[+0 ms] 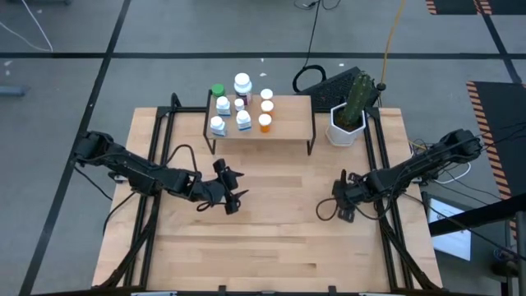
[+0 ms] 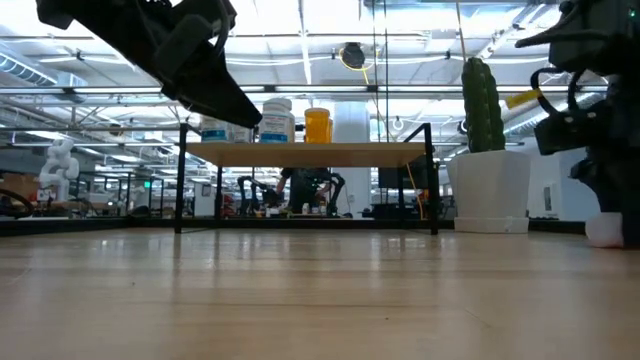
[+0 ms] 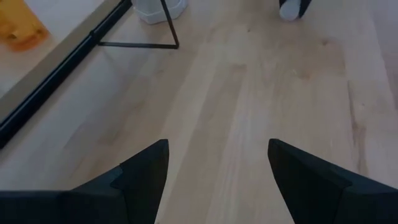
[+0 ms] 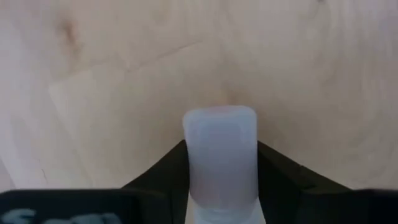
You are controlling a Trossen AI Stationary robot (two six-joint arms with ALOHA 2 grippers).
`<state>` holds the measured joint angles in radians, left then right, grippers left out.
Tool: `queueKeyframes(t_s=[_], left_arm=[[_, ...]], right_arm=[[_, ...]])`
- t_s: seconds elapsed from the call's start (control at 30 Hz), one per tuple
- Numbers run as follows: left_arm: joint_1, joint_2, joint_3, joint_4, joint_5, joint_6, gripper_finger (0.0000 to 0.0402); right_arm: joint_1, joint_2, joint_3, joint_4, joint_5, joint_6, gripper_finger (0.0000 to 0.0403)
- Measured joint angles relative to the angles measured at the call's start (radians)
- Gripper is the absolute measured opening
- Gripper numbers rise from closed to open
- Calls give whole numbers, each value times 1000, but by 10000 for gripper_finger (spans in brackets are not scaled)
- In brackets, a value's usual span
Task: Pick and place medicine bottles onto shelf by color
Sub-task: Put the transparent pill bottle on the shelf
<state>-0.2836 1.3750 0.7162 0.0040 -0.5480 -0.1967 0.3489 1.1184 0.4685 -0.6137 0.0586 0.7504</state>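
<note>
Right tool (image 4: 221, 186) pinches a pale bottle (image 4: 220, 155), its lower part hidden.

arms: 2x black, jointed | cables: black, exposed loops | end effector fingers (image 3: 146, 177): matte black, wedge-shaped

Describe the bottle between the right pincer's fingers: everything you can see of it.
The bottle looks pale, whitish and smooth, like plastic, with a rounded, squarish end pointing away from the wrist. No label shows. It sits between the right pincer fingers, which press against both its sides, low over the bare wooden table. In the low view a pale piece shows at the tabletop under that arm. Whether it is lifted cannot be told.
</note>
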Motion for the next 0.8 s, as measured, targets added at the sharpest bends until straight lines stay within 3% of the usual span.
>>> queueKeyframes(t_s=[0.07,0.2,0.33,0.4,0.47,0.57,0.8], left_arm=[[0,0,0,5,0,2,273],[-2,19,0,101,28,74,273],[-28,105,-1,325,114,269,273],[-47,160,-1,442,132,380,273],[-61,215,-1,547,133,481,274],[-62,281,0,688,141,516,277],[-20,401,94,699,395,461,309]], right_arm=[[-3,1,-6,93,39,102,131],[-43,11,-28,463,73,220,142],[-93,79,-104,989,28,232,155],[-117,133,-120,1153,-24,232,152],[-136,201,-120,1213,-78,225,146],[-154,305,-81,1287,-172,201,143],[-158,511,94,1306,-367,4,153]])
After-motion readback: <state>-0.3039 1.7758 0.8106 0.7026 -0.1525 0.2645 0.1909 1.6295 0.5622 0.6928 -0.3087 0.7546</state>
